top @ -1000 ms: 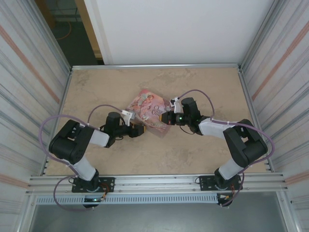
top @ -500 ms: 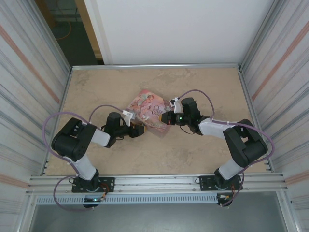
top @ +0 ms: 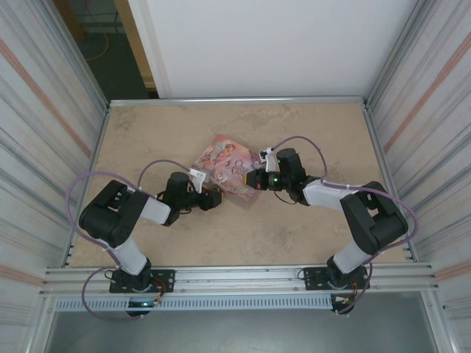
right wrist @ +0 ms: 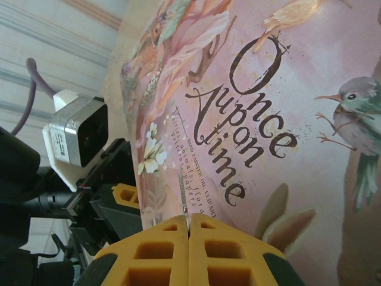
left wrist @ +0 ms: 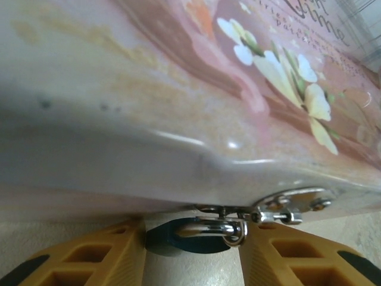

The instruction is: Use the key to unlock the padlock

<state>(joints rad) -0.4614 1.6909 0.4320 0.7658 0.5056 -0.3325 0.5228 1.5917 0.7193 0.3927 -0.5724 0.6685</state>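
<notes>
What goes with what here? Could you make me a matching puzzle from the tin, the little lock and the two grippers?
Things:
1. padlock
2. tin
3. left gripper
4. right gripper

Descriptions:
A. pink, illustrated
B. shut on a thin metal key
C. small, dark teal
D. fingers on either side of the padlock

Pairs: 1-C, 2-A, 3-D, 4-B

Both arms stretch forward and bend inward toward each other, wrists low, the left gripper [top: 215,198] with fingers apart, the right gripper [top: 252,179] pressed closed.
</notes>
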